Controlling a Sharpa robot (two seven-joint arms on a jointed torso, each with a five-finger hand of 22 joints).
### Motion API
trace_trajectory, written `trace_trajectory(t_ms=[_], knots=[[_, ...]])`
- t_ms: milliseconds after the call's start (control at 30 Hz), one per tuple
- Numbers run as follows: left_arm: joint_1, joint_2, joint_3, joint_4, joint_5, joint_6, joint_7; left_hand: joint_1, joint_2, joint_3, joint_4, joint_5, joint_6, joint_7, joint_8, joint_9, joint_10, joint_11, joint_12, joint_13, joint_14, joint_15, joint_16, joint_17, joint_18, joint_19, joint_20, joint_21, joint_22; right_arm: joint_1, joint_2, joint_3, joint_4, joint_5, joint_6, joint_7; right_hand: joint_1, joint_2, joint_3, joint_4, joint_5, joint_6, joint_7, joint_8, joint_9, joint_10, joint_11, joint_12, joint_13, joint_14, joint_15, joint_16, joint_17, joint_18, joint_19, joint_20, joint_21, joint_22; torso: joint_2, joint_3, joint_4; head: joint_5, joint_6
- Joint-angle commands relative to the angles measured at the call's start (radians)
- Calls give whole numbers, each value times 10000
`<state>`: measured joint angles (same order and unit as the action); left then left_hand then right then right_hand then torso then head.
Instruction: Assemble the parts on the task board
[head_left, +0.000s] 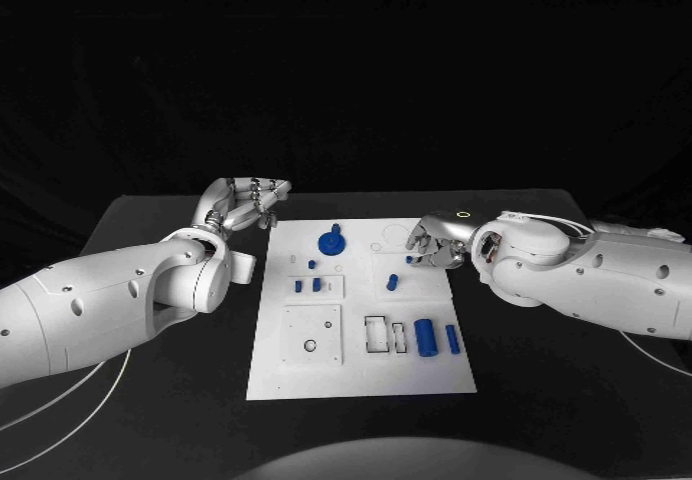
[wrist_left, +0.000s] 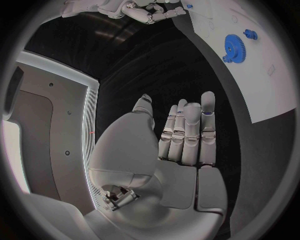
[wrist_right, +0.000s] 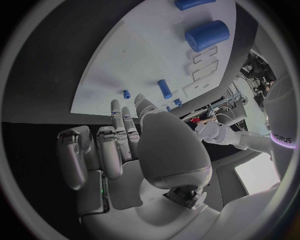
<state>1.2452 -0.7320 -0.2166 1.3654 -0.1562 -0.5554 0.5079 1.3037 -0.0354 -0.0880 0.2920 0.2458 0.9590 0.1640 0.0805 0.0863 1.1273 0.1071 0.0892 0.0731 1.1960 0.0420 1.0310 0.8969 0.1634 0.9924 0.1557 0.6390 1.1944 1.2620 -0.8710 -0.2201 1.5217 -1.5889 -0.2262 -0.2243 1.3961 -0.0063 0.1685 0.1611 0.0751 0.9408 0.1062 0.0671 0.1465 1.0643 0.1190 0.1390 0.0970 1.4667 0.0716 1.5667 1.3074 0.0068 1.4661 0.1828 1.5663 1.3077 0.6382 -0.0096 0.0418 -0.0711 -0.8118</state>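
Black table (head_left: 577, 400) carries the white task board (head_left: 361, 350) at centre, with both hands empty: left hand (head_left: 245, 205) off the board's far left corner with fingers part curled and together, right hand (head_left: 433, 243) over the board's far right edge, fingers loosely spread. On the board: blue gear (head_left: 330, 243) at the far end, large blue cylinder (head_left: 426, 337) and slimmer blue peg (head_left: 451, 340) near the right edge, small blue parts (head_left: 307, 285) mid-board.

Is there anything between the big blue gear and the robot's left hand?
No. In the head view, just bare white task board and black table separate the blue toothed gear from the left hand.
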Motion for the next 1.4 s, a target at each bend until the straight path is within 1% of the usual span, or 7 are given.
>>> trace_trajectory(t_ms=[33, 167, 567, 1000, 1167, 1300, 1400], knots=[[1, -3, 8, 23, 52, -38, 42, 6, 80, -51, -4, 30, -57, 8, 7, 6, -84, 5, 51, -6, 75, 6, 57, 15, 57, 66, -12, 34, 9, -35, 115, 0, -97, -307, 453, -326, 116, -20, 55, -11, -25, 130, -19, 24, -18, 91, -14, -54, -60, 1041, -110, 41, 2634, -68, 1047, -106, 45, 2631, 5, -1, 4, 13, 11], [1, -13, 8, 35, 52, -46, 24, 6, 80, -51, -4, 30, -57, 8, 7, 6, -84, 5, 51, -6, 75, 6, 57, 15, 57, 66, -12, 34, 9, -85, 239, 0, -206, -428, 576, -443, 190, -43, 118, -67, -10, 284, -21, 47, -52, 206, -79, -110, -186, 1041, -174, 41, 2634, -68, 1047, -157, 45, 2631, 13, -5, 7, 17, 30], [1, -19, 8, 51, 52, -34, -18, 33, 106, -54, -5, 33, -58, 5, 14, 9, -87, 3, 66, -4, 81, 4, 48, 4, 57, 88, -13, 25, 6, -182, 490, 0, -414, -510, 874, -838, 334, -18, 287, -158, 111, 300, -27, -1, -136, 292, -121, -218, -325, 1041, -233, 41, 2634, -68, 1047, -220, 45, 2631, 13, -3, -1, 40, -2], [1, -36, 7, 58, 52, -32, -44, 33, 106, -54, -5, 33, -58, 5, 14, 9, -87, 3, 66, -4, 81, 4, 48, 4, 57, 88, -13, 25, 6, -236, 695, 1, -559, -508, 781, -933, 324, -16, 351, -150, 100, 367, -10, 12, -164, 350, -147, -266, -348, 1041, -268, 41, 2634, -68, 1047, -251, 45, 2631, 3, 0, -3, 32, -23], [1, -42, 7, 59, 52, -29, -57, 48, 126, -57, -4, 37, -57, 3, 20, 11, -88, 2, 77, -3, 88, 2, 48, 6, 58, 97, -14, 9, 0, -258, 746, 1, -593, -449, 766, -932, 299, -39, 387, -141, 82, 468, 49, 38, -178, 408, -188, -302, -352, 1041, -305, 41, 2634, -68, 1047, -284, 45, 2631, 6, -1, 1, 43, -35], [1, -48, 7, 61, 52, -27, -71, 48, 126, -57, -4, 37, -57, 3, 20, 11, -88, 2, 77, -3, 88, 2, 48, 6, 58, 97, -14, 9, 0, -275, 774, 2, -610, -415, 824, -951, 306, -73, 479, -157, 3, 754, 157, 114, -180, 531, -278, -372, -355, 1041, -397, 41, 2634, -68, 1047, -363, 45, 2631, 7, -2, -2, 45, -38], [1, -48, 6, 56, 52, -25, -87, 48, 126, -57, -4, 37, -57, 3, 20, 11, -88, 2, 77, -3, 88, 2, 48, 6, 58, 97, -14, 9, 0, -288, 780, 2, -605, -392, 868, -966, 318, -91, 542, -172, -18, 972, 178, 175, -170, 607, -333, -420, -355, 1041, -467, 41, 2634, -68, 1047, -429, 45, 2631, 6, -4, 1, 37, -44]])
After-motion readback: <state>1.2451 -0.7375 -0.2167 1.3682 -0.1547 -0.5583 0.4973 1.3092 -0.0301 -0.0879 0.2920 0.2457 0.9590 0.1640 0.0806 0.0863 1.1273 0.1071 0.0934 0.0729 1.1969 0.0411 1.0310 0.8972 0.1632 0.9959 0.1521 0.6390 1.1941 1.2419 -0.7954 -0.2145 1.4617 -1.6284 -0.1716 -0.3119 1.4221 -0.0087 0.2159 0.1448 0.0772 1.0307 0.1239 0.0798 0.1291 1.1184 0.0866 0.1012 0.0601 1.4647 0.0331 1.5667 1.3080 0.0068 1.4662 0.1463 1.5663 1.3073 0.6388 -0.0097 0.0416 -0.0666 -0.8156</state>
